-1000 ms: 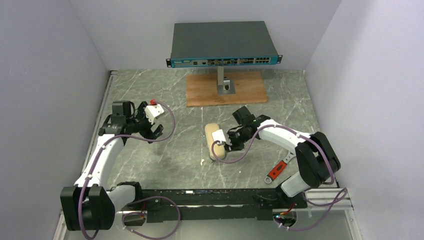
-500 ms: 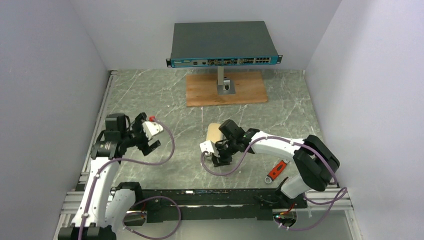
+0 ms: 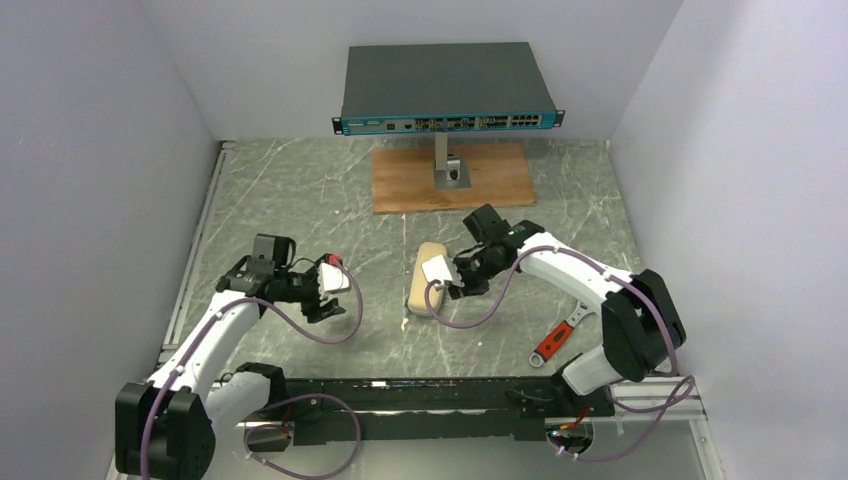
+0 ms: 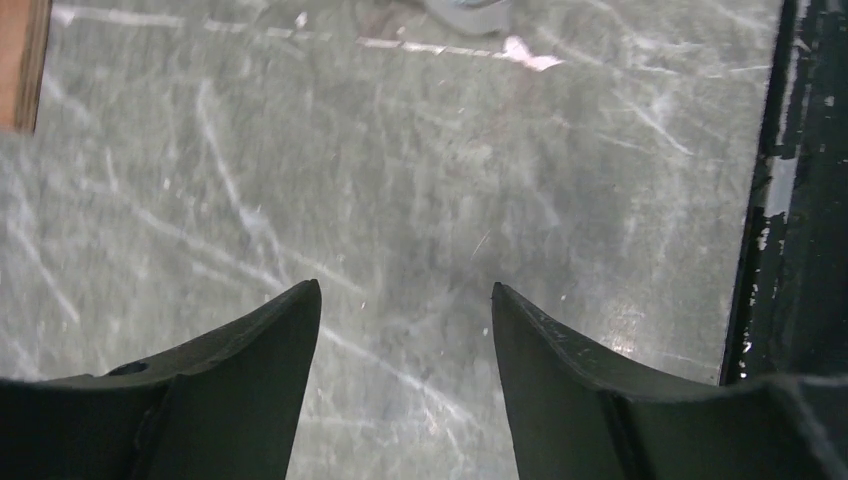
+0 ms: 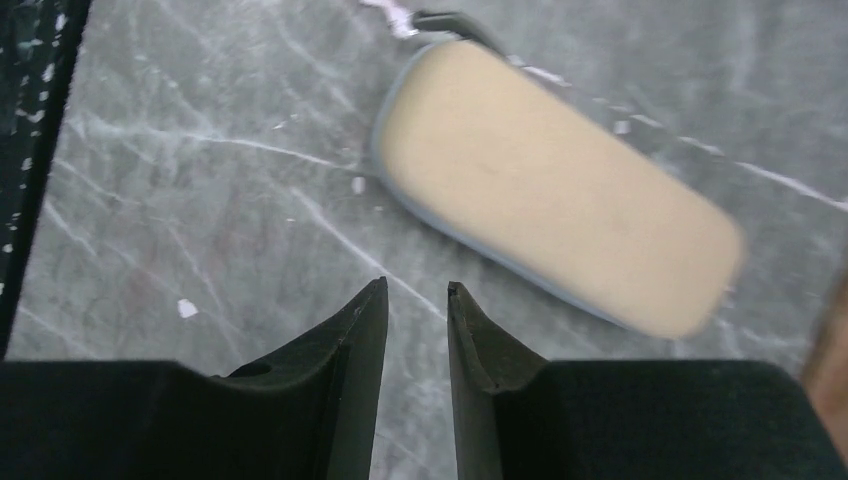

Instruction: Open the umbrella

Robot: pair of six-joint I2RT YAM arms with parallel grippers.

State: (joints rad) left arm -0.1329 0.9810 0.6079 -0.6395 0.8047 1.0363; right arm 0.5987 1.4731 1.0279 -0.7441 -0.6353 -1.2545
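Right wrist: the right tool [image 5: 417, 288] is seen narrowly apart and empty over the counter [image 5: 200, 190], a cream case [image 5: 555, 190] lying upper right of frame; the left tool [image 4: 403, 290] is held wide apart, and the umbrella cannot be made out.

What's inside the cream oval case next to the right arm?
Nothing of it shows. The cream oval clamshell case lies shut on the grey marbled table, so whatever it holds is covered. Only a thin dark loop sticks out at one end.
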